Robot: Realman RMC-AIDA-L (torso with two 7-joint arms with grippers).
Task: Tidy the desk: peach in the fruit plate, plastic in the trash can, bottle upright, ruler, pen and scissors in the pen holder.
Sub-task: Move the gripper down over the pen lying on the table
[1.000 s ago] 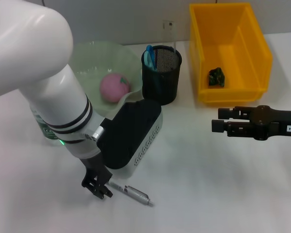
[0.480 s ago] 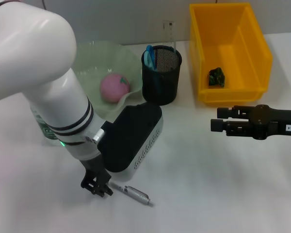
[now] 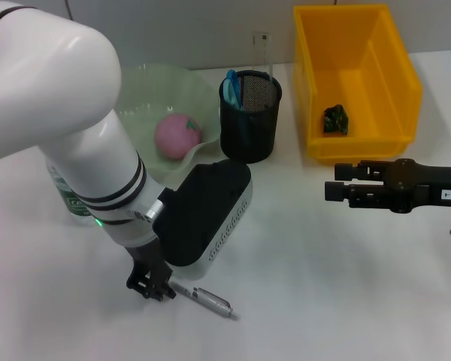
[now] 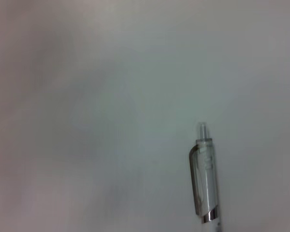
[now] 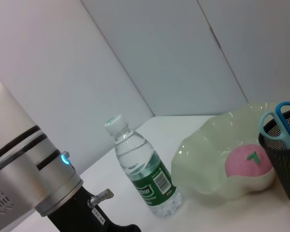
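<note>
A silver-grey pen [image 3: 204,300] lies flat on the white table near the front edge; the left wrist view shows its clip end [image 4: 205,186]. My left gripper [image 3: 152,286] is down at the table, right at the pen's left tip. The pink peach [image 3: 178,135] sits in the pale green fruit plate [image 3: 139,86]. The black mesh pen holder [image 3: 249,120] holds blue scissors [image 3: 231,86] and a clear ruler [image 3: 263,51]. A dark green piece of plastic [image 3: 335,119] lies in the yellow bin [image 3: 391,75]. The bottle [image 5: 145,174] stands upright. My right gripper [image 3: 333,183] hovers open at the right, holding nothing.
The left arm's bulky white forearm and black wrist housing [image 3: 207,214] cover the table between plate and pen and hide most of the bottle [image 3: 69,199] in the head view. The plate [image 5: 203,154] and peach [image 5: 246,162] show in the right wrist view.
The left gripper has shifted slightly at the pen's tip while the pen stayed put. The right gripper has drifted a little left.
</note>
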